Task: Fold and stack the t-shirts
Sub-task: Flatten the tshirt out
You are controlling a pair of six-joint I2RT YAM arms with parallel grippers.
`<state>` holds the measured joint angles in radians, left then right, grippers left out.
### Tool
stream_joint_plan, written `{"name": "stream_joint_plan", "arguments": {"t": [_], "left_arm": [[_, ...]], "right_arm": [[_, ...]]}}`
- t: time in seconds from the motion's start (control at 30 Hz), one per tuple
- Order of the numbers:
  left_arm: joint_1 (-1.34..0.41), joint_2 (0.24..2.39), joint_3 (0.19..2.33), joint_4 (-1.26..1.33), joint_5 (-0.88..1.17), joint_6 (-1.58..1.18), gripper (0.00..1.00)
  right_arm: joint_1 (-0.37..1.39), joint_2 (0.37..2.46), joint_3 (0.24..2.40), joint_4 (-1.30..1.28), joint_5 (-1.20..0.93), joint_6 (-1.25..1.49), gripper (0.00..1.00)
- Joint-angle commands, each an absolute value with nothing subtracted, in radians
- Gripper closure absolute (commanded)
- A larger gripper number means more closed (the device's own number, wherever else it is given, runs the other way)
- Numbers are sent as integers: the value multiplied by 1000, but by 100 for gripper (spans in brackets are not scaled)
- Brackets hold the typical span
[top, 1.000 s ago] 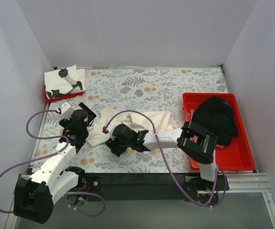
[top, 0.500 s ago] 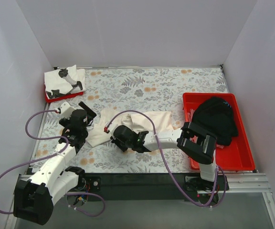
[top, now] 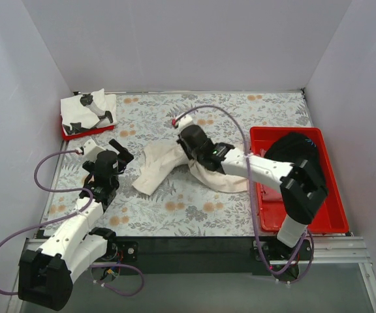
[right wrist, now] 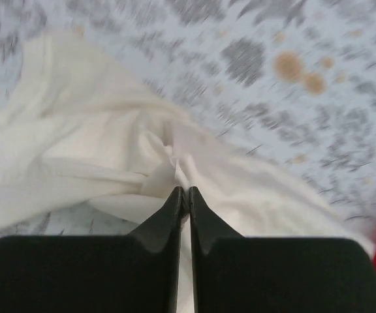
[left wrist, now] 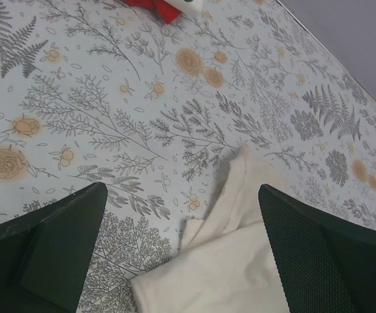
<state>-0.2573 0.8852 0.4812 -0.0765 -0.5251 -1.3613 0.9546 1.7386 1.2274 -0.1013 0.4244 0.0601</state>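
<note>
A cream-white t-shirt (top: 165, 164) lies bunched at mid-table. My right gripper (top: 191, 151) hangs over its middle, shut on a pinched fold of the cloth, and the right wrist view shows the jaws (right wrist: 183, 190) closed on that t-shirt (right wrist: 96, 143). To the shirt's left my left gripper (top: 115, 151) stands open. Its two fingers frame a loose corner of the cream shirt (left wrist: 227, 267) without touching it. A black t-shirt (top: 297, 163) is heaped in the red tray (top: 328, 208) on the right. A white t-shirt with black marks (top: 87, 109) sits at the back left.
The white marked shirt rests on a small red tray (top: 70, 135) in the back-left corner. Grey walls close in the floral table (top: 194, 208) on three sides. Purple cables loop off both arms.
The right gripper shut on the cream shirt near the front and swung back toward mid-table, dragging the cloth with it. The left arm barely moved.
</note>
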Motion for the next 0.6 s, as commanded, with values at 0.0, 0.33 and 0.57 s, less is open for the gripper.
{"name": "stream_joint_plan", "arguments": {"t": [0.0, 0.33, 0.57], "left_arm": [[-253, 911, 497, -60, -439, -1333, 7], [-392, 1089, 526, -6, -91, -1316, 14], [-665, 1179, 511, 247, -55, -1374, 15]], "right_arm": [[870, 1612, 1360, -66, 561, -41, 99], [729, 1611, 1396, -69, 506, -46, 99], [729, 1606, 1385, -77, 434, -8, 99]]}}
